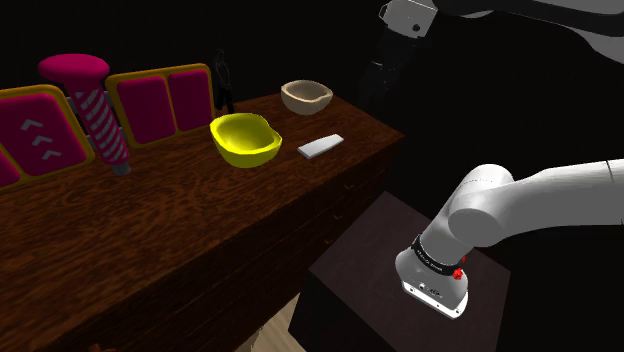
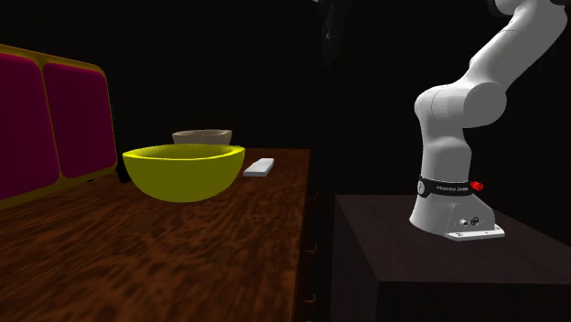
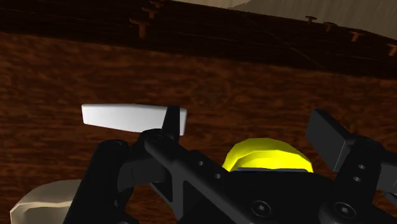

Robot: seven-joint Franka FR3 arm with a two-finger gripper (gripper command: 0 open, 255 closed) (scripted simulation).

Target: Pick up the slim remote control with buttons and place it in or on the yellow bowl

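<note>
The remote is a slim plain white slab lying flat on the dark wooden table, close to the edge facing the stand. The yellow bowl stands just beside it, toward the shoulder view's left. In the second exterior view the remote lies to the right of the yellow bowl. My gripper hangs high above the table edge, well clear of both. Looking down the hand, the gripper is open with nothing between its fingers; the remote and the yellow bowl lie far below.
A beige bowl sits at the table's far corner behind the remote. A pink striped stand, a small dark figure and pink cushioned chair backs line the far side. The dark stand is set apart from the table.
</note>
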